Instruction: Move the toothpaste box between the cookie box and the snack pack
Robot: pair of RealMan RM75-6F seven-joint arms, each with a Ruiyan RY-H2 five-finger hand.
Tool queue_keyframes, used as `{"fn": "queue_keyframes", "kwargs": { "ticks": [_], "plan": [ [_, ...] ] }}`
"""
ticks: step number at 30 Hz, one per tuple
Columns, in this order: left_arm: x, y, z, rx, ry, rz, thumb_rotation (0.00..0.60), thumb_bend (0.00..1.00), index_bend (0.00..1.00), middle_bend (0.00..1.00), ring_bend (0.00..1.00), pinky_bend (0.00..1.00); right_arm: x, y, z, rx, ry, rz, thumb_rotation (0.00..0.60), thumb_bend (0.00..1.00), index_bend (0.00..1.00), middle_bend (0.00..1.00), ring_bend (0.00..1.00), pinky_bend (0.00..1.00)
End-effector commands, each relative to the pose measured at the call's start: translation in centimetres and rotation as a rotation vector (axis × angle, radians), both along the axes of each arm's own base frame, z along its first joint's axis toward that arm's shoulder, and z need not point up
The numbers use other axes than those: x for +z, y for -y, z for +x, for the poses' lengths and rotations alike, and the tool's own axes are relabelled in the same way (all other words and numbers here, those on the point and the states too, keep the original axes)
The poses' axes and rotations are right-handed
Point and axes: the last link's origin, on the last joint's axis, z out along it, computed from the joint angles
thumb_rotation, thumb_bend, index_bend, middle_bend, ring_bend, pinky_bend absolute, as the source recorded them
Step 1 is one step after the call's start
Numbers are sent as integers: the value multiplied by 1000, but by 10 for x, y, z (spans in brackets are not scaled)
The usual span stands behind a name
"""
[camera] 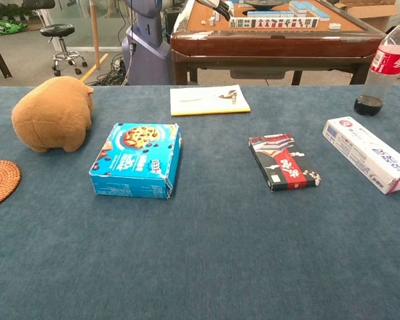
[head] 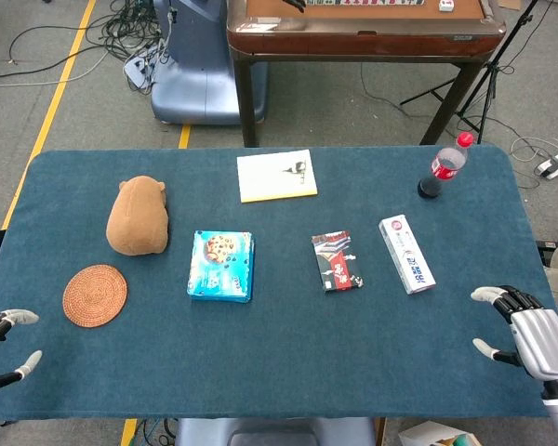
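Toothpaste box [head: 407,253]: right side, long axis toward far edge
Nearer hand: right hand [head: 530,336], fingers apart, empty
Left hand [head: 2,342]: fingers apart, empty

Grey floor behind the blue table

A brown mahjong table [head: 363,28] stands beyond; yellow floor tape [head: 60,84] runs left; black cables [head: 121,19] lie tangled; 1 stool [camera: 59,33] sits far left.

There is one cookie box [head: 221,266], one snack pack [head: 336,261] and one toothpaste box [head: 406,253]. There is one brown plush toy [head: 139,216], one round mat [head: 95,295], one booklet [head: 276,175] and one cola bottle [head: 444,167]. There are two robot hands, a left hand [head: 2,340] and a right hand [head: 528,336].
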Motion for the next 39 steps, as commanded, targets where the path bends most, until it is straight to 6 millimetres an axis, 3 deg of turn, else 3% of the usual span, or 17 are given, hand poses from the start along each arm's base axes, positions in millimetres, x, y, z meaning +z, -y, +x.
{"fn": "queue_keyframes", "kwargs": {
  "ticks": [1,11,18,21,24,27,34,39],
  "plan": [
    [0,-1,0,-2,0,1,600,269,349,336,320,447,1,-1,-1,-5,3,-5,600,0,327,315,223,337],
    [-4,-4,2,-12,4,-15,600,269,349,337,322,448,-2,6,-5,-27,13,-18,600,0,327,316,223,337],
    [-5,-5,2,-14,6,-22,600,269,349,339,325,450,-16,32,1,-19,-23,-7,600,28,327,311,223,337],
    [-3,-4,3,-21,12,-15,600,269,349,339,325,450,-22,46,10,2,-43,6,600,178,327,297,223,336],
    [-2,-3,3,-21,14,-14,600,269,349,339,325,450,-29,62,18,-4,-68,25,600,488,323,291,223,336],
    [-2,-4,2,-18,15,-14,600,269,349,339,325,450,-35,80,27,-10,-100,36,600,721,315,286,223,337],
    [-2,-3,2,-16,13,-17,600,269,349,340,325,450,-50,121,39,-40,-151,43,600,973,315,285,224,336],
    [-3,-3,1,-13,13,-15,600,269,349,340,325,450,-63,146,45,-79,-168,44,600,1000,313,282,223,336]
  ]
}}
